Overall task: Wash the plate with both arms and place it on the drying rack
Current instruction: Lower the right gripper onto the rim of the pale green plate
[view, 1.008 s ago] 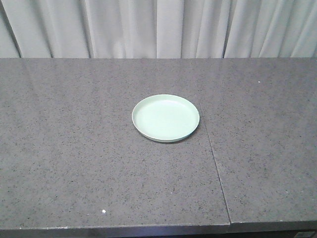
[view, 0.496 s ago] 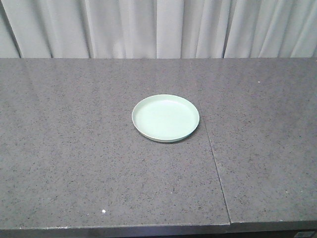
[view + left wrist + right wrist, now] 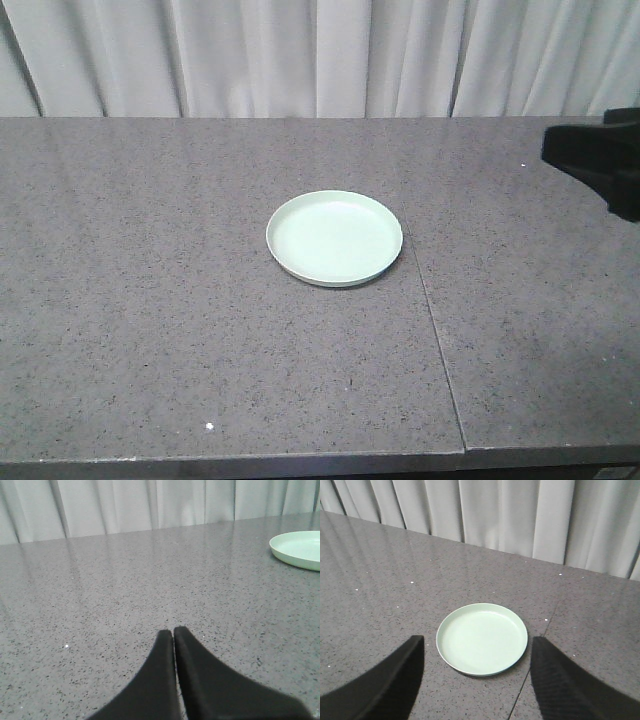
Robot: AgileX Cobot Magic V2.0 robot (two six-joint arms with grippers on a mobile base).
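A pale mint-green plate (image 3: pixel 334 238) lies flat and upright near the middle of a dark, speckled stone countertop (image 3: pixel 150 320), its low rim casting a thin shadow on the near side. A narrow seam (image 3: pixel 441 355) in the stone runs from the plate's right edge toward the near edge of the counter. The plate sits just left of this line, touching it or nearly so. Pleated pale-grey curtains (image 3: pixel 320 55) hang along the far side.

The right gripper (image 3: pixel 477 641) hangs above the counter on the near side of the plate with its black fingers (image 3: pixel 395 680) spread wide. In its wrist view the plate shows between the two fingertips, and neither finger touches it. In the front view, a black blocky piece of the right arm (image 3: pixel 600 160) juts in from the right edge, well apart from the plate.

The left gripper (image 3: pixel 173 631) sits low over bare stone with its two black fingertips pressed together, only a hairline slit between them, and nothing held. From its wrist view the plate appears far off to the right, partly cut by the frame. The plate's glossy inner face carries nothing.
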